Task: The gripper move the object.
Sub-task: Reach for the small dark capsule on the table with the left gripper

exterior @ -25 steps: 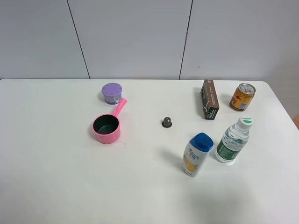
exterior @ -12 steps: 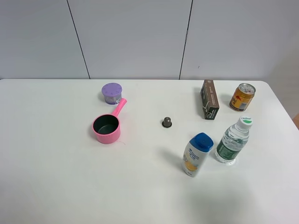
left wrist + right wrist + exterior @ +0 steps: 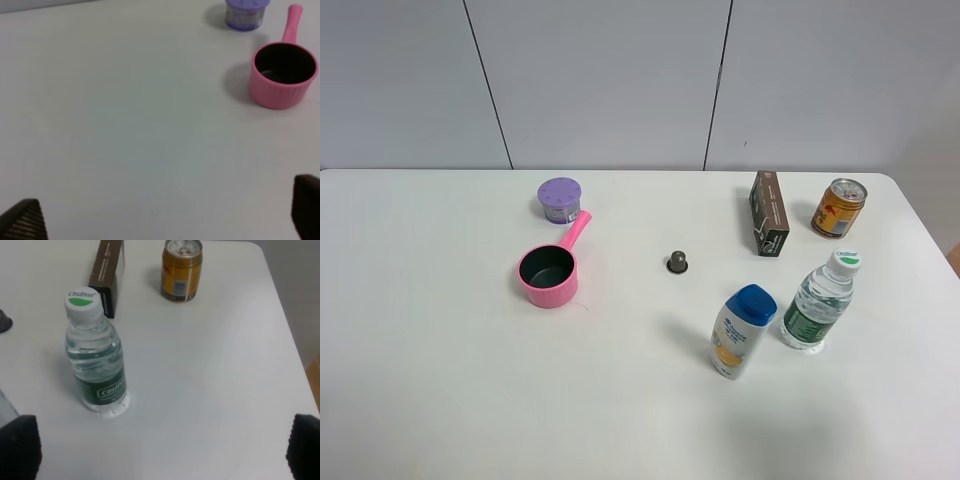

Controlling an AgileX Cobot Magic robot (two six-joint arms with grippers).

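The object (image 3: pixel 677 262), a tiny dark brown-grey capsule with a flared rim, stands alone near the middle of the white table (image 3: pixel 440 380). Neither arm shows in the high view. In the left wrist view my left gripper (image 3: pixel 160 220) is open and empty, its fingertips (image 3: pixel 20 222) far apart above bare table, well short of the pink pot. In the right wrist view my right gripper (image 3: pixel 161 450) is open and empty, on the near side of the water bottle. A dark sliver at that view's edge (image 3: pixel 4 321) looks like the object.
A pink saucepan (image 3: pixel 549 273) and a purple round container (image 3: pixel 560 199) stand left of the object. A brown box (image 3: pixel 768 213), a yellow can (image 3: pixel 839 207), a water bottle (image 3: pixel 818 301) and a blue-capped white bottle (image 3: pixel 741 332) stand to its right.
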